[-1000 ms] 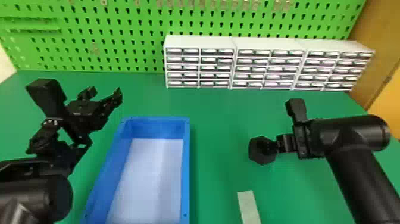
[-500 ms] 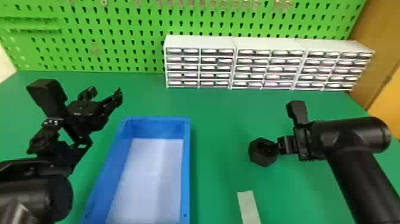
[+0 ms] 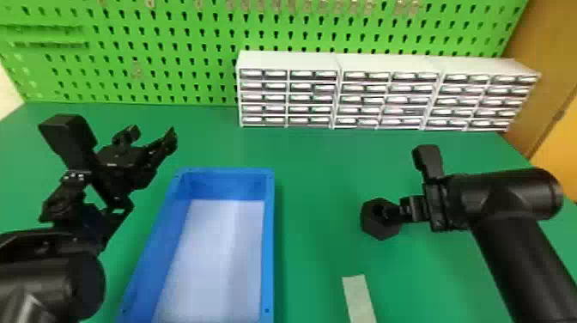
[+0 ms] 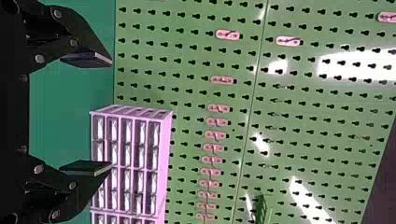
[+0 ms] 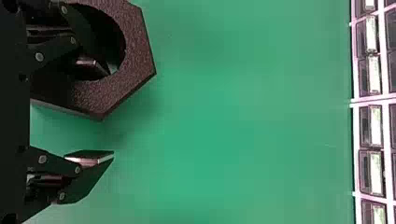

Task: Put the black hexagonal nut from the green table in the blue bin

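Black hexagonal nut [image 3: 377, 231] on the green table [image 3: 317, 163] — right gripper [image 3: 394, 212] at its hole, fingers spread apart.

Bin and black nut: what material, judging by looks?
Blue bin: probably moulded plastic, smooth, low sheen; one even colour through walls and rim suggests it.
Black hexagonal nut: matte, grainy; its speckled face suggests textured plastic, though coated metal is possible.

rough-grained matt black hexagonal nut [image 5: 138, 53], smooth plastic-looking blue bin [image 3: 268, 240], glossy green pegboard [image 4: 303, 140], smooth green table [image 3: 317, 240]
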